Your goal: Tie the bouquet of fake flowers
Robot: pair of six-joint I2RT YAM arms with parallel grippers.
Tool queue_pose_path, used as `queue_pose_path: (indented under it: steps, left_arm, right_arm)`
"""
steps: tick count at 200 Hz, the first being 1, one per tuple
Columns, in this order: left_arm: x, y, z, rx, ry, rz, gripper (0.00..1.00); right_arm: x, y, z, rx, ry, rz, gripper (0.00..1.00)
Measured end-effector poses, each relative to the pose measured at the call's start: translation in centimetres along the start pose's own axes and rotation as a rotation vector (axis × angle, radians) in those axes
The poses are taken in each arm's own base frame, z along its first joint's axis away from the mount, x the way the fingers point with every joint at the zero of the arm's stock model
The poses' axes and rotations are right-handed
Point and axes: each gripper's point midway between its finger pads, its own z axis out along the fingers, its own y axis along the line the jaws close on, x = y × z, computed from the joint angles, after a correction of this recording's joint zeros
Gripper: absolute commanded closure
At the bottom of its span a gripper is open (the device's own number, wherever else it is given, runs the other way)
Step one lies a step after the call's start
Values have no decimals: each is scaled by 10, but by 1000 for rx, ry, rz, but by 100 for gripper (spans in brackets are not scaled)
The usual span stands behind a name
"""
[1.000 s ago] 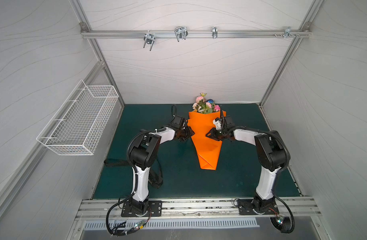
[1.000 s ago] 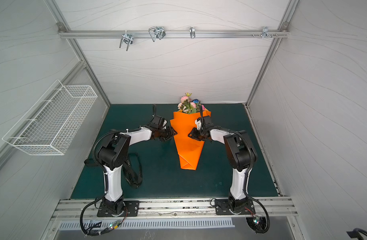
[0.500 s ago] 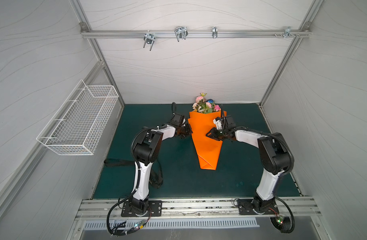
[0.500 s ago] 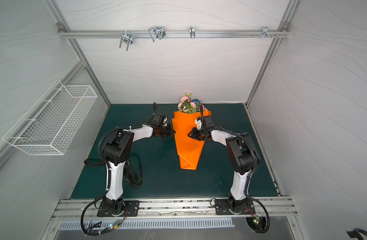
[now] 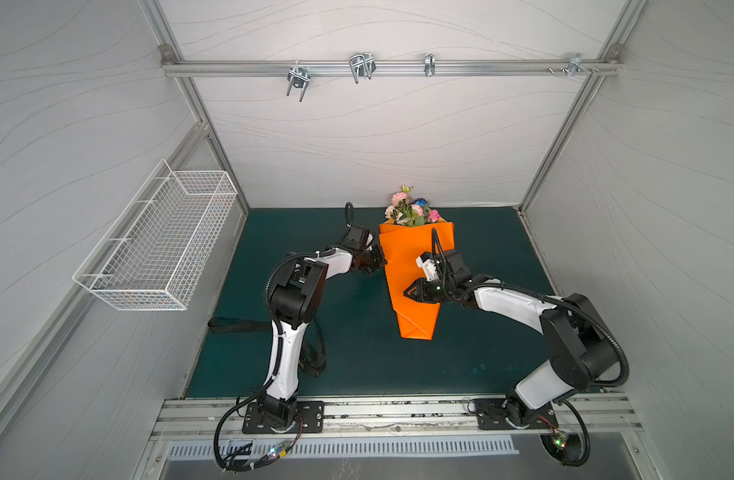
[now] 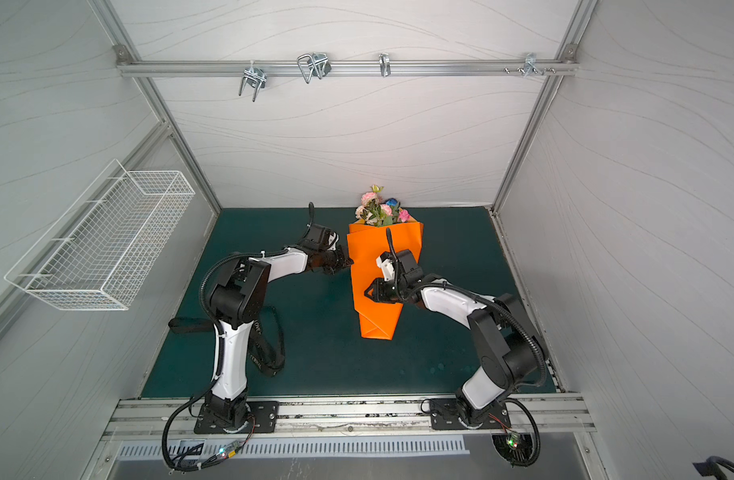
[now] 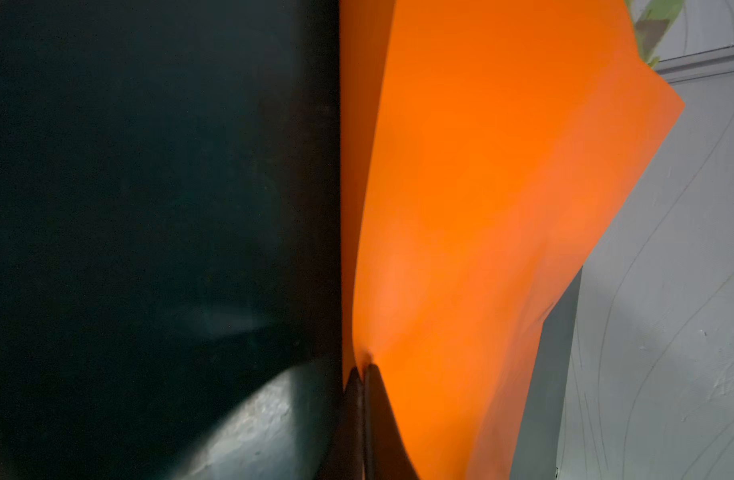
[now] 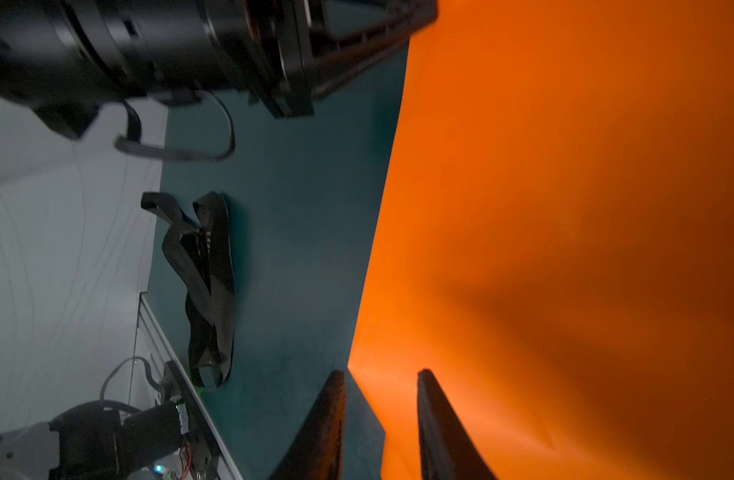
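Working near the far edge of the green mat (image 5: 357, 353), with the bouquet of fake flowers (image 5: 409, 208) lying there inside a cone of orange wrapping paper (image 5: 402, 249). Pointing the blooms at the far edge and the folded tip at the near edge, so running the long axis far to near, stems hidden in the wrap. Clamping the left gripper (image 7: 363, 370) tight on the cone's left edge, the closer of the two to the blooms. Hovering the right gripper (image 8: 380, 374) with jaws parted and gripping nothing, reaching across the cone lower down and straddling that same left edge in the right wrist view. Leaving the black ribbon (image 8: 207, 282) slack by the mat's left edge, on the left gripper's side — probably a fetch for that gripper, being nearer, once free of the paper.
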Motion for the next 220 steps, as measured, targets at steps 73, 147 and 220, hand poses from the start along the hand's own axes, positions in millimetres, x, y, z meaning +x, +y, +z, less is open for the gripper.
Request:
queue_pose_path:
  steps: [73,147,220]
  left_arm:
    - [-4,8,4,-3,4,-1,73]
    - [-12,5,-52,-32,-107,30,63]
    - [78,-20,-40,32,77,52,80]
  right_arm:
    - [58,-32,19,53,98,86,69]
    - [50,-33,23,53,58,92,69]
    - [50,-31,22,51,50,92,69]
